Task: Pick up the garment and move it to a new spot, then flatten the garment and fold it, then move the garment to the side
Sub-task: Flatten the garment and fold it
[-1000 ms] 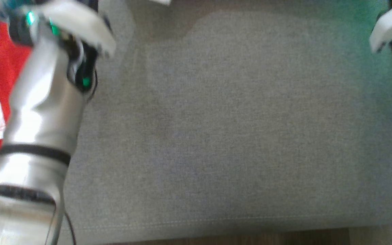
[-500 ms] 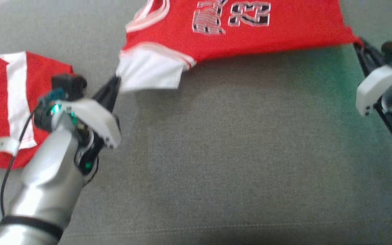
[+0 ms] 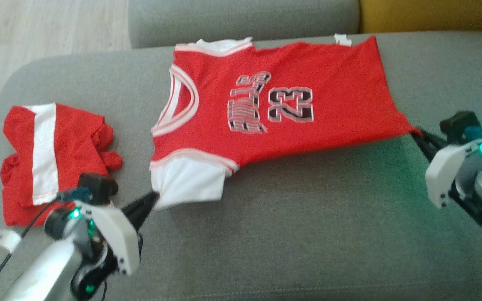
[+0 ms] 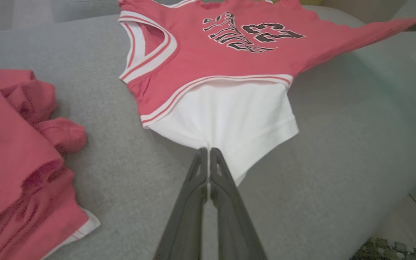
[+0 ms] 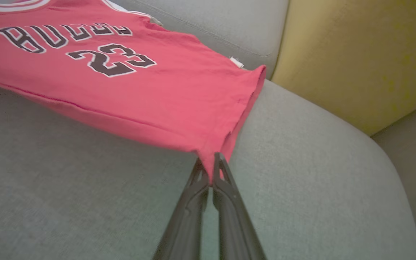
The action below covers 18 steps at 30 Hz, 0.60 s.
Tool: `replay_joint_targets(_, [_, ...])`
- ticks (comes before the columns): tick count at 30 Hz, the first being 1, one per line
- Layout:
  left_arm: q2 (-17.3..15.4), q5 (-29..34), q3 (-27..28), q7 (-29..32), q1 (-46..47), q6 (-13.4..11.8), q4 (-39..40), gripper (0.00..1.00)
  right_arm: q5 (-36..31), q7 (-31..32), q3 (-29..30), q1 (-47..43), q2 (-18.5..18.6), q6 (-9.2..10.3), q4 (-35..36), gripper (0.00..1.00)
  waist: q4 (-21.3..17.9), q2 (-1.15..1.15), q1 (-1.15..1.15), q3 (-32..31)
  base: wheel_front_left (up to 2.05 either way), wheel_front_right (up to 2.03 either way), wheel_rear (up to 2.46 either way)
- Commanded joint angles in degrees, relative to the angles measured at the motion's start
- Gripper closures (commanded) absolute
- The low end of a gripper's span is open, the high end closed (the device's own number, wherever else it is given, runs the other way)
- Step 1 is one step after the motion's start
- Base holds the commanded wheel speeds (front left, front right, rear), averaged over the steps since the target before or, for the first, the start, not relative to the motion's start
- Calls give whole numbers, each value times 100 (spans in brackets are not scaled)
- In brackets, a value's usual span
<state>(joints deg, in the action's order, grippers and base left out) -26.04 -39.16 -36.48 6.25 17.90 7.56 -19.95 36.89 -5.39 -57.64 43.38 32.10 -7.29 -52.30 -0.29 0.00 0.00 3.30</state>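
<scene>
The garment [image 3: 274, 113] is a red jersey with white sleeves and the number 23, stretched over the grey sofa seat [image 3: 291, 225]. My left gripper [image 3: 154, 196] is shut on the edge of its near white sleeve [image 4: 229, 119]. The left wrist view shows my left gripper [image 4: 208, 150] pinching that sleeve's hem. My right gripper [image 3: 417, 133] is shut on the jersey's lower red hem corner, and in the right wrist view my right gripper [image 5: 208, 160] clamps that corner of the garment [image 5: 139, 86]. The cloth is pulled taut between the two grips.
A second red and white garment [image 3: 52, 154] lies crumpled at the seat's left end, also at the left as the red pile [image 4: 16, 162]. A yellow cushion [image 5: 356, 54] stands behind the right end, the grey backrest [image 3: 241, 19] behind the seat, pale floor [image 3: 44, 25] beyond.
The head camera has tilted up, bringing the whole jersey into view. Both grippers remain shut on it, and the jersey now lies spread wider over the seat.
</scene>
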Motion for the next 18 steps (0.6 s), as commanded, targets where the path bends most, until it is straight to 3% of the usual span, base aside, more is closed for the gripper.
replay_joint_targets(1, [-415,-124,204,191,-2,-9,469,100,246,85,-170,-136,290,-20,221,100,-53,0,0,-190,0,0,0])
replay_joint_targets(10, [-1138,-595,197,1054,-786,-131,1916,100,1261,877,-922,-442,867,-20,1073,100,-138,0,0,-468,0,0,0])
replay_joint_targets(18, [-1603,-852,110,1581,-1217,-168,2663,100,1937,1633,-1346,-617,1412,-20,1966,100,-185,0,0,-591,0,0,0])
